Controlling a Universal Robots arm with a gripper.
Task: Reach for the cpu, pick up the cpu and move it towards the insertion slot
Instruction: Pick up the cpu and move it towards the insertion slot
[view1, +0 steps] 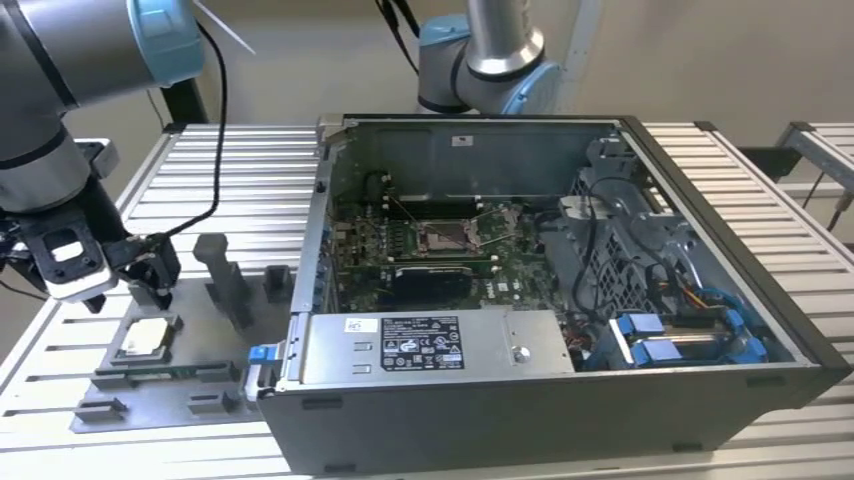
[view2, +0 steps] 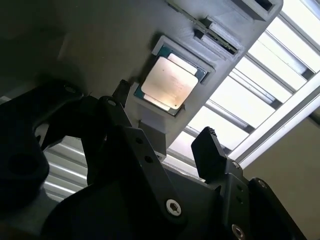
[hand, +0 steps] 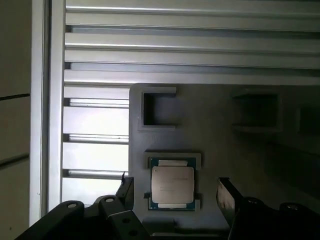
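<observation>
Silvery-white metal tops the cpu (view1: 144, 338), which lies flat in a square recess of a grey tray (view1: 200, 350) at the lower left of the exterior view. The tray sits on a slatted metal table (view1: 254, 170), just beside an open computer case (view1: 534, 420) that takes up the middle and right of that frame.

The arm (view1: 40, 120) comes down from the upper left corner. Its gripper (view1: 127, 295) hangs above the cpu, near it but not touching it. In both wrist views the chip shows a thin green edge around its metal lid and is seated in its holder.

In the first wrist view the black fingers (hand: 227, 197) stand apart, one to each side of the chip as seen from above, and they hold nothing. The second wrist view shows the same gap.

The insertion slot (view1: 445, 236) lies well apart from the gripper, inside the case near the centre of the exterior view. It is a square metal frame with a brownish middle, set on a green circuit board (view1: 354, 250). A labelled grey box (view1: 427, 345) runs along the case's near edge, and a second arm (view1: 481, 60) stands behind the case at top centre.
</observation>
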